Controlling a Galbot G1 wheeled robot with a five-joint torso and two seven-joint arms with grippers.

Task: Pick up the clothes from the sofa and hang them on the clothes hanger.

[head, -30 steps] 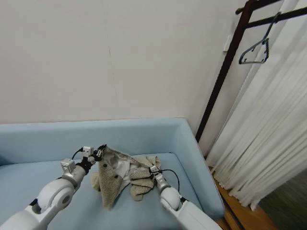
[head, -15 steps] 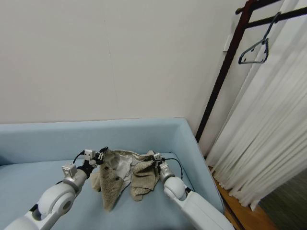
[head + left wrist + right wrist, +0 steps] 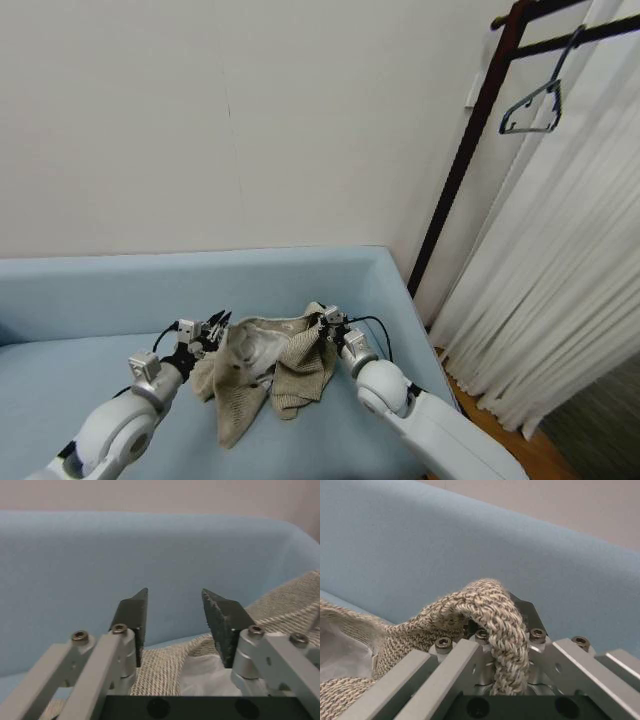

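Clothes (image 3: 265, 370) sit toward the right end of the sofa (image 3: 100, 285); right gripper (image 3: 318, 320) pinches them, left gripper (image 3: 218, 325) gapes and should clamp before lifting.

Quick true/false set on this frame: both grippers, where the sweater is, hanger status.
1. The right gripper is shut on the sweater. True.
2. The left gripper is clamped on the sweater. False: its fingers are apart with nothing between them; the knit lies just beyond.
3. The hanger hangs bare on the rack. True.
4. The sweater is clear of the sofa. False: only its top edge is raised; the rest lies on the seat.
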